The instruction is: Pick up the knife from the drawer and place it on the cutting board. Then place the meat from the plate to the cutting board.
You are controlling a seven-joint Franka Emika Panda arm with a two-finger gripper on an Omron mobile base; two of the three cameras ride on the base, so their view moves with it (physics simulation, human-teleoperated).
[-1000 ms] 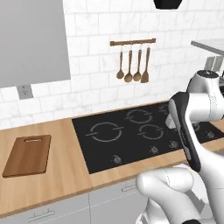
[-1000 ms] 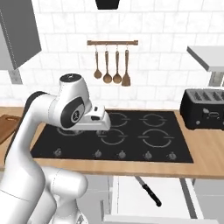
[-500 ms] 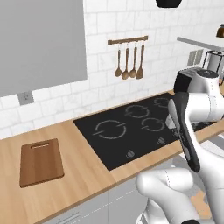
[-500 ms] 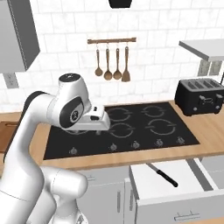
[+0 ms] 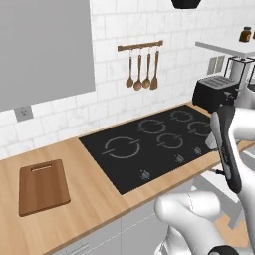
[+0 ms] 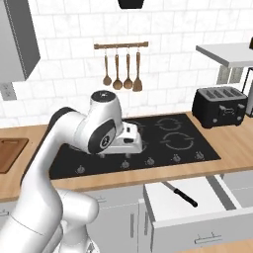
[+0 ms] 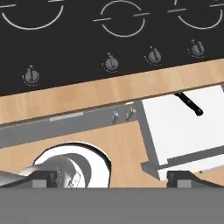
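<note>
You see the knife [image 6: 180, 193] in the open drawer [image 6: 197, 217] with its blade tip tucked under the counter edge; in the hand view only its black handle shows. The drawer's right side runs off the right base view. The cutting board [image 6: 10, 153] is cut by that view's left edge. The spice jar [image 5: 245, 34] is too small to read.

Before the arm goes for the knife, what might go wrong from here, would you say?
1. The knife lies flat at the back of the open drawer, its blade partly under the counter edge, so the open claw could strike the counter.
2. A slim handle lying flat on the drawer floor could slip out of the grip.
3. The cutting board sits far left beyond the cooktop, a long carry.
</note>
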